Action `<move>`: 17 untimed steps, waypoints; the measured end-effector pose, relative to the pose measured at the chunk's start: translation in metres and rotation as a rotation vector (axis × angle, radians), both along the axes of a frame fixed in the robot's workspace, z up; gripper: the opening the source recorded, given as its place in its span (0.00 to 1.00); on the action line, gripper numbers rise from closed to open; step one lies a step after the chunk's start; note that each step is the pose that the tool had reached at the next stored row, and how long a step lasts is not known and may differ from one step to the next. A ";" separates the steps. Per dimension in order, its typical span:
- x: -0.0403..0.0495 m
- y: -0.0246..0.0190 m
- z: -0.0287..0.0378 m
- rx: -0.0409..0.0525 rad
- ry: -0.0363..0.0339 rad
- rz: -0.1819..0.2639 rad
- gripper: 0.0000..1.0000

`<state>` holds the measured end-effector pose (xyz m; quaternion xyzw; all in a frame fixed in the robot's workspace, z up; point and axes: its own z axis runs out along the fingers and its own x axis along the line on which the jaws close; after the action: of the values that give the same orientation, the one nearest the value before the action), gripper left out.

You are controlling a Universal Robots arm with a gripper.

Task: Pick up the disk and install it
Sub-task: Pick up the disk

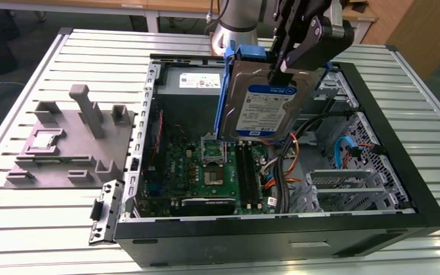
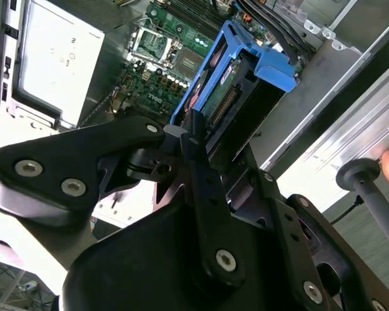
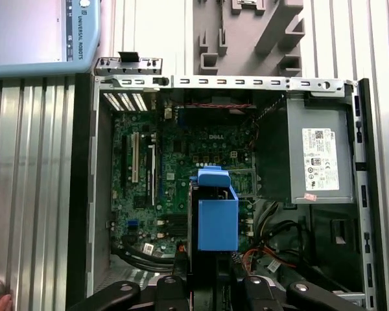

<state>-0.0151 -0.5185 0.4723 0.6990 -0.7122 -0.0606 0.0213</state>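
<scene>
Pinching the disk [image 1: 264, 109] at its upper end, the gripper [image 1: 287, 67] holds it on edge above the open computer case [image 1: 281, 243]; the label faces the exterior view, with the blue carrier along the edge on the exterior view's left; the lower end hangs over the motherboard [image 1: 204, 172]. 1 grey power supply [image 3: 318, 155] occupies a corner of the case; 1 grey fixture [image 1: 67, 143] lies on the table [image 1: 36, 229] beside the case.

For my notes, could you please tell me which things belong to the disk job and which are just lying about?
Job: silver-metal hard drive in blue plastic carrier, gripped by black end effector; open black computer case.
Idle: grey plastic fixture block; grey power-supply box.
</scene>
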 end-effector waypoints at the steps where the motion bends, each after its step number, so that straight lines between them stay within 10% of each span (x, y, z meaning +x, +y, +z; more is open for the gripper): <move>1: 0.0000 -0.0010 -0.0001 0.0000 0.0000 0.000 0.35; 12: 0.0000 -0.0108 -0.0019 0.0001 -0.0034 0.000 0.35; 17: 0.0000 -0.0140 -0.0035 0.0005 -0.0229 0.001 0.35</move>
<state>-0.0152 -0.5325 0.4689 0.7001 -0.7120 -0.0528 0.0130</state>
